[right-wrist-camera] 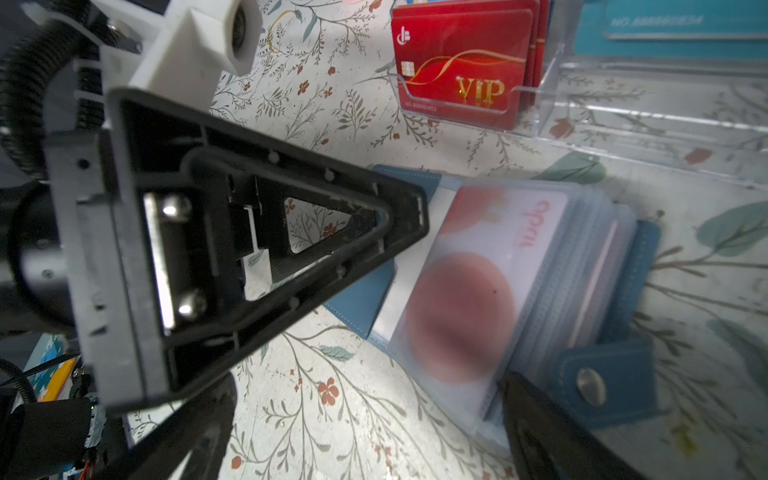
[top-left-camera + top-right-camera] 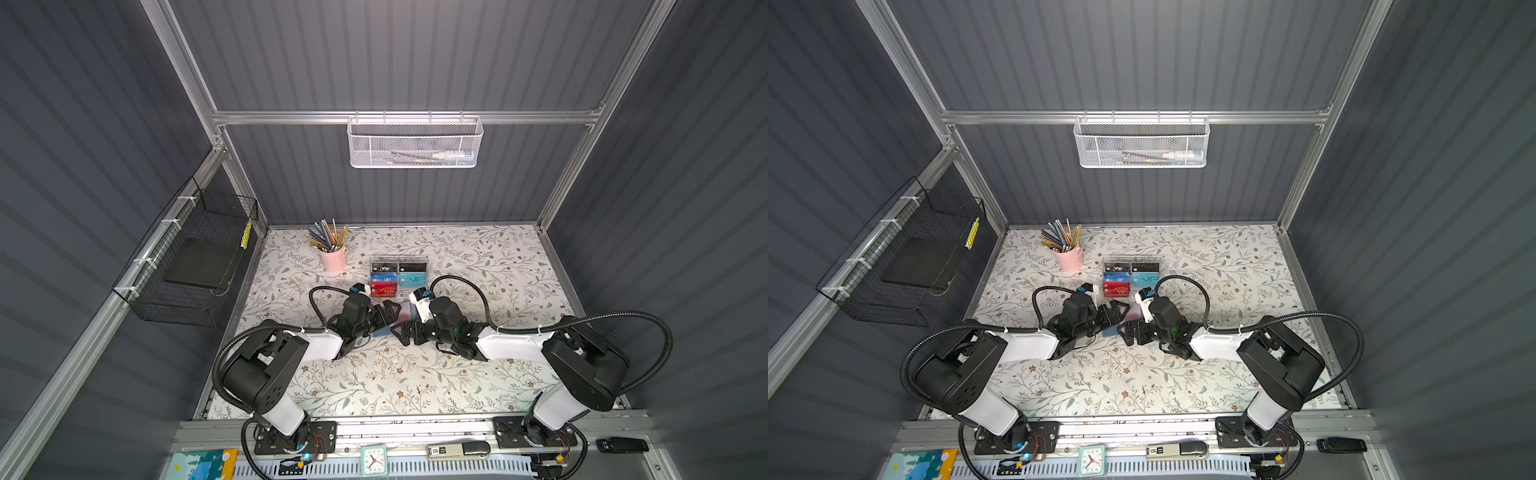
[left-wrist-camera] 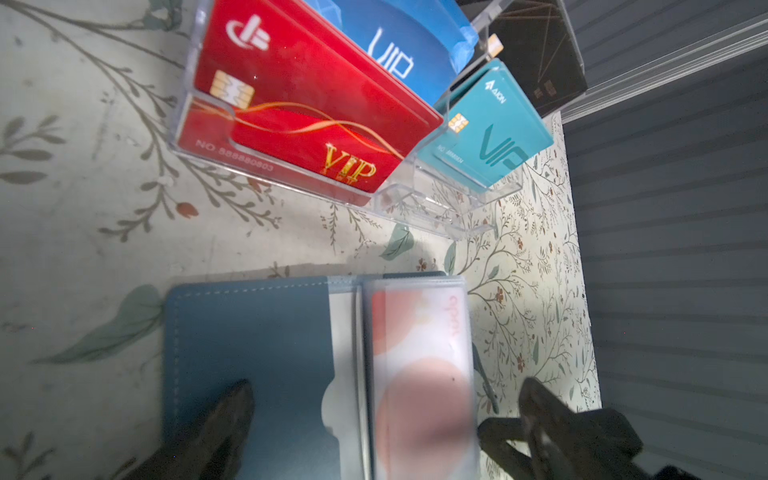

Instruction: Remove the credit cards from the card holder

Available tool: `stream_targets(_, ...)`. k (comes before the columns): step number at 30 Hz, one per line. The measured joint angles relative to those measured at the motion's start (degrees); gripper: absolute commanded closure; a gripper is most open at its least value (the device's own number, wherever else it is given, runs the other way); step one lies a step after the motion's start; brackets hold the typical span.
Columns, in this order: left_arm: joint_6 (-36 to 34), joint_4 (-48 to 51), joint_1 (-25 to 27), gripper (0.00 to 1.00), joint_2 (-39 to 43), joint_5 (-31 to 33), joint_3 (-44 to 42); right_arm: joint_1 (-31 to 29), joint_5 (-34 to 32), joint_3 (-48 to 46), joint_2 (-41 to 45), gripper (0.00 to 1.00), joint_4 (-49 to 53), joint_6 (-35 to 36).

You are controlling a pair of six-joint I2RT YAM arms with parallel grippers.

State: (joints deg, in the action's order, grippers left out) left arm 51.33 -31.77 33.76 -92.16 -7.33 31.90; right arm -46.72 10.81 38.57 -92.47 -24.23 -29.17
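Open at mid-frame in both top views, just below the clear rack (image 3: 457, 208): card holder (image 2: 380, 331), white-and-orange credit card (image 3: 419, 374) uppermost in its sleeve. Spread astride it, left gripper (image 3: 384, 395), probably to pin the cover. Spread too and gripping nothing, right gripper (image 1: 361, 407), probably poised for the pull.

Left arm (image 2: 320, 347) and right arm (image 2: 511, 345), same build: white shell links, chunky black joint housings. Black ribbed cable hose (image 2: 665, 345) runs off each one. White camera mount (image 2: 419, 303) at the wrist, blue tab on it. Gripper fingers (image 1: 291, 166) black, triangular open frames, two silver screws (image 1: 176, 206) at the base. Black base plates (image 2: 328, 430) near edge, red wires (image 2: 319, 444).
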Motion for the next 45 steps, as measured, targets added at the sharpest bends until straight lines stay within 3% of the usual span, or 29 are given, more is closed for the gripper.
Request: stream_targets(45,1.46,-2.62,-0.59,0.00,-0.07,-1.51,-1.33,-0.52,5.68,1.42,-1.09,0.01,-3.65,-4.55)
